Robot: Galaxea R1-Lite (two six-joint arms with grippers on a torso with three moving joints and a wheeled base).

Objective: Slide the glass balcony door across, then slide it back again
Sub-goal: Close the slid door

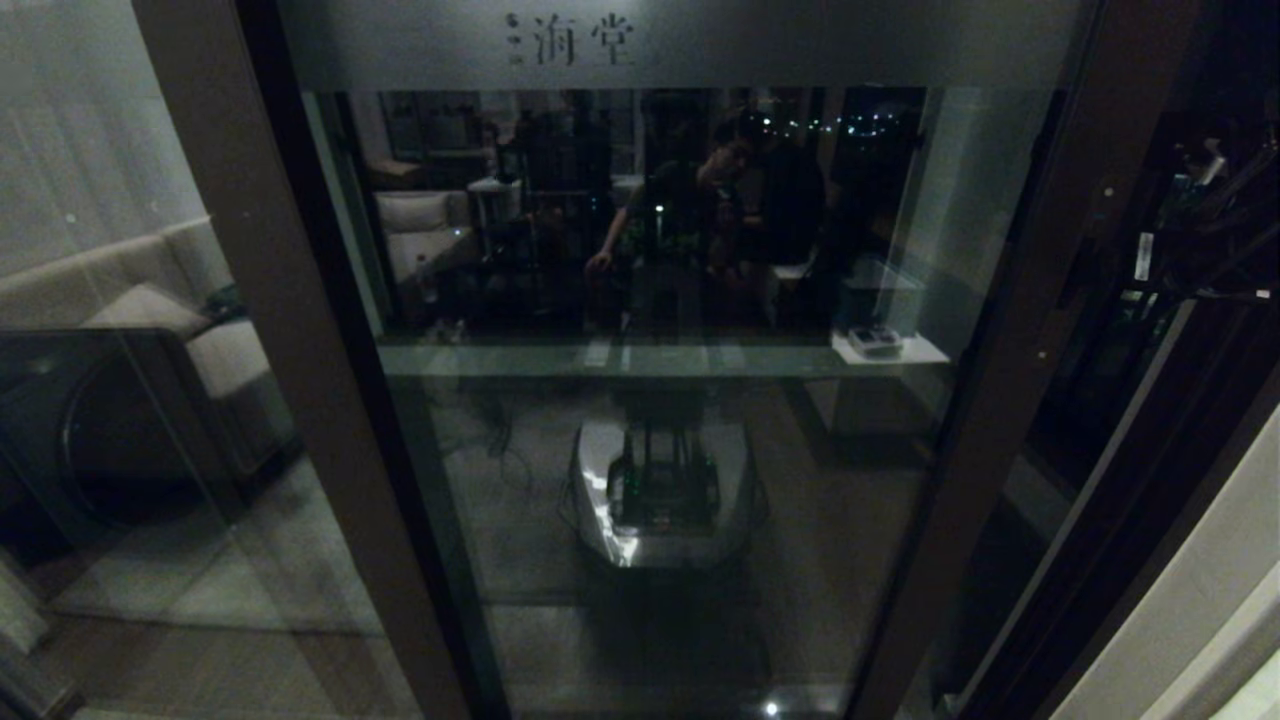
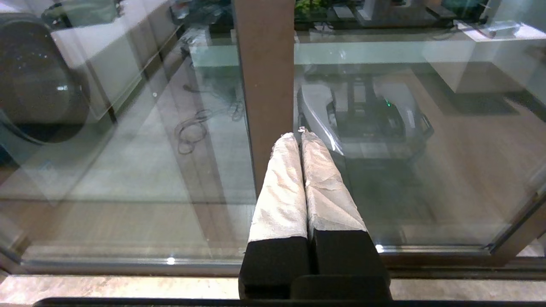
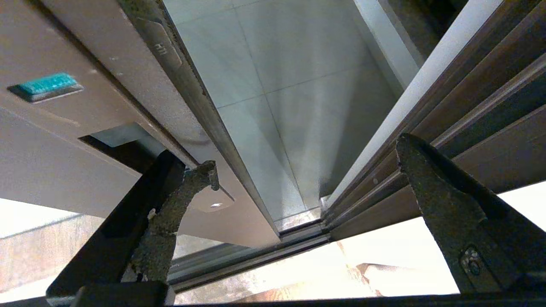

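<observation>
Right now the right gripper [image 3: 298,170] sat low at the glass balcony door [image 1: 660,300], jaws spread wide, one finger [image 3: 187,187] touching the door's stile, nothing grasped. Left gripper [image 2: 300,140] was parked, clenched empty, facing the brown frame. The right wrist view showed the gap to the jamb [image 3: 448,106]; the head view showed neither gripper clearly.

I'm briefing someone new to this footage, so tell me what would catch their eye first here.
First, the tall glass balcony door in its dark brown frame, filling the head view, with a frosted top band bearing small characters. Its pane mirrors the robot's silver wheeled base at lower centre. In the right wrist view, the right gripper stands open by the door's edge, one finger at the recessed handle, a gap showing the pale tiled balcony floor.
</observation>
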